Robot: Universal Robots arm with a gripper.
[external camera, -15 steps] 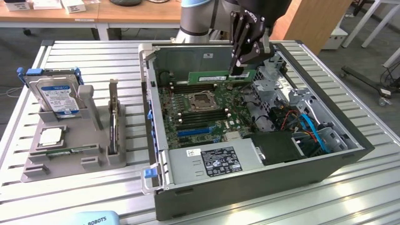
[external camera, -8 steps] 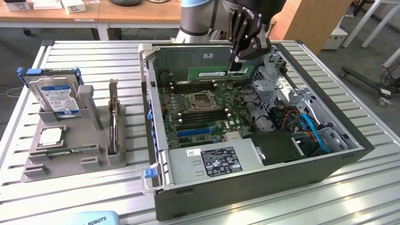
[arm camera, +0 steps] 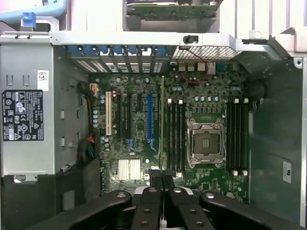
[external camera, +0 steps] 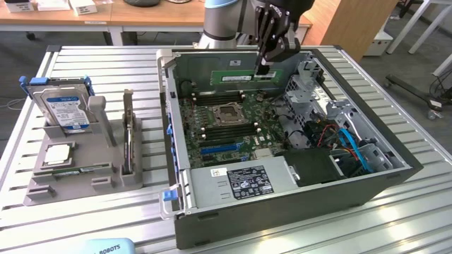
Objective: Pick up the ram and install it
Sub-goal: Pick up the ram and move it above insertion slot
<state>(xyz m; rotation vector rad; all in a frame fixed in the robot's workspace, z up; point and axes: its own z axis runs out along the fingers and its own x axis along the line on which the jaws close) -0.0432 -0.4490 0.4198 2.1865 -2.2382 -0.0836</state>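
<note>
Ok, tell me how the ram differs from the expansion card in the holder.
The ram is held in the gripper above the open case; the expansion card stands in the grey holder. The ram is green with its long side level; the expansion card is dark and upright. The ram looks smaller than the expansion card. Both are thin boards.

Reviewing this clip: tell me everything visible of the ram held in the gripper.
The ram is a thin, narrow green circuit-board stick with a pale label. It hangs long side level, on edge, clamped at its top edge by the shut gripper, above the motherboard inside the open computer case. In the wrist view it shows edge-on as a slim line beside the empty memory slots. Nothing but the gripper appears to touch it.
</note>
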